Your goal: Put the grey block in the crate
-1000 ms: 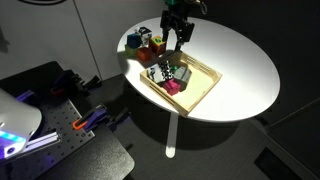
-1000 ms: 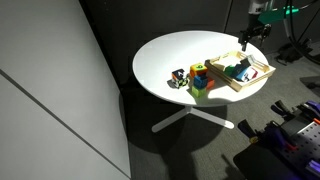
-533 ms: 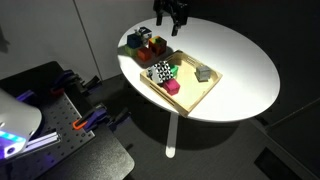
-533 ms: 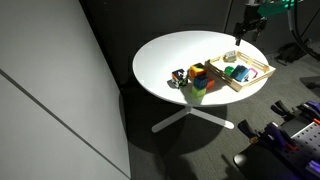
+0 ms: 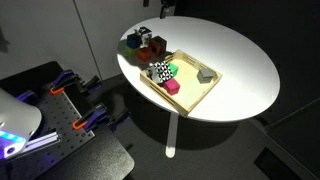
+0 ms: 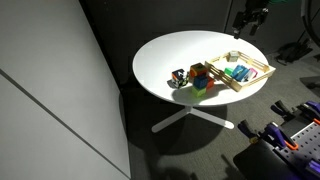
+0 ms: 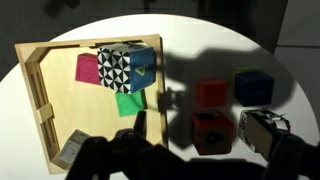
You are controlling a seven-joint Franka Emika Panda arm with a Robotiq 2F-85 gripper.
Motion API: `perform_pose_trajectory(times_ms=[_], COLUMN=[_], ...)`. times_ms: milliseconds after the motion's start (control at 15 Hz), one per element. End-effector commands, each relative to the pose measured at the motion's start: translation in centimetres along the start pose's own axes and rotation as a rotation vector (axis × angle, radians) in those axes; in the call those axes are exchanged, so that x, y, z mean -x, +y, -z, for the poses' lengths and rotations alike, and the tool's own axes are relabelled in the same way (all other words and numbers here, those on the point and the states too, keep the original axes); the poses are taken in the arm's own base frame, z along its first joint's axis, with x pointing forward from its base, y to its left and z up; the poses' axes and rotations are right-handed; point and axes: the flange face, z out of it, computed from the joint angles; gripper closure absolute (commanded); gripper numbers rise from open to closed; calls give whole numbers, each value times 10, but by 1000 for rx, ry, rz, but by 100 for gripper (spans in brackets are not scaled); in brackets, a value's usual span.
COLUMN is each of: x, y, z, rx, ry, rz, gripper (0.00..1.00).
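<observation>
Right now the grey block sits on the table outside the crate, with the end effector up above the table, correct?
Not quite. The grey block lies inside the crate, not on the table outside it; an exterior view shows this. The end effector does hang above the table.

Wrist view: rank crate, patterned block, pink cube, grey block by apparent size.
1. crate, largest by far
2. patterned block
3. pink cube and grey block: both only partly visible, so not ranked against each other
</observation>
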Motion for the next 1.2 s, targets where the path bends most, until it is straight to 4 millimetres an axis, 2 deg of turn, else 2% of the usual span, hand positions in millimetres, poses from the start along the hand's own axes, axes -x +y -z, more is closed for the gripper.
perform_pose_trajectory(times_ms=[0,267,733,933,1000,1133], x=[23,43,70,77,66,71], y=[-10,-22,-36,-38,-37,-38], z=[19,40,75,83,78,81], rx=[-16,20,90,103,87,87], ry=[-33,-63,37,82,42,58], rz=[34,43,22,-10,15,7], gripper=[0,0,0,0,0,0])
